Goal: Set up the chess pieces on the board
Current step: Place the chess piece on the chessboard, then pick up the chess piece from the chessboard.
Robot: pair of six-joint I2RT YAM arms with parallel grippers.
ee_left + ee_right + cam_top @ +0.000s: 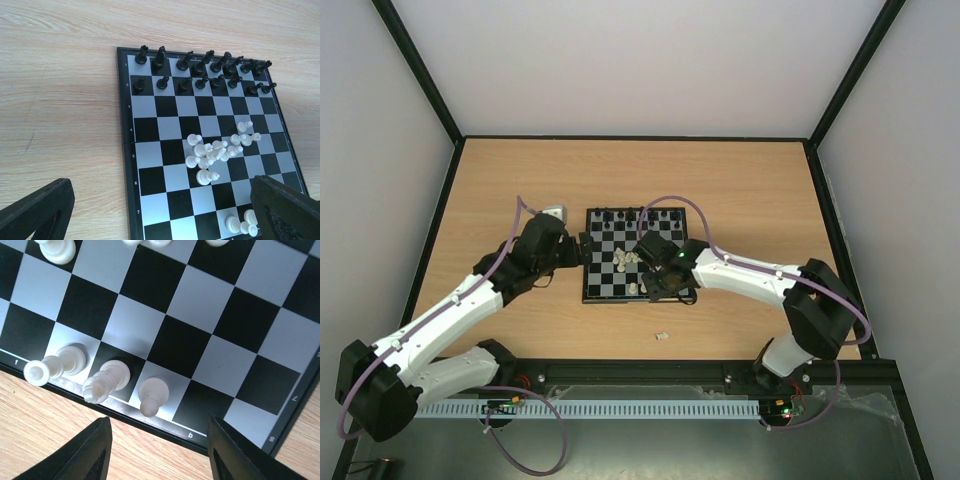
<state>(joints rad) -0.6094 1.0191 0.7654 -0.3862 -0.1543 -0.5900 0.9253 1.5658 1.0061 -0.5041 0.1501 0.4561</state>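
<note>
1. Pale wood surface carries the board at its middle, between the two arms.
2. Black pieces fill the two far rows, upright, one to a square. That side looks finished.
3. A white heap lies jumbled on the middle squares, with several pieces toppled and touching. These likely await sorting.
4. Three white pieces stand on neighbouring squares of the near edge row, probably the start of white's back rank.
5. The right tool hovers over that near edge, its jaws apart and holding nothing. It is well placed to work that row.
6. The left tool sits at the board's left side, spread wide and empty, clear of every piece.
7. Only the top view shows a small pale object lying off the board on the near surface.
8. The left wrist view shows the heap and the black rows plainly. The right wrist view shows the three set pieces and the rim letters close up, but only the heap's edge.
</note>
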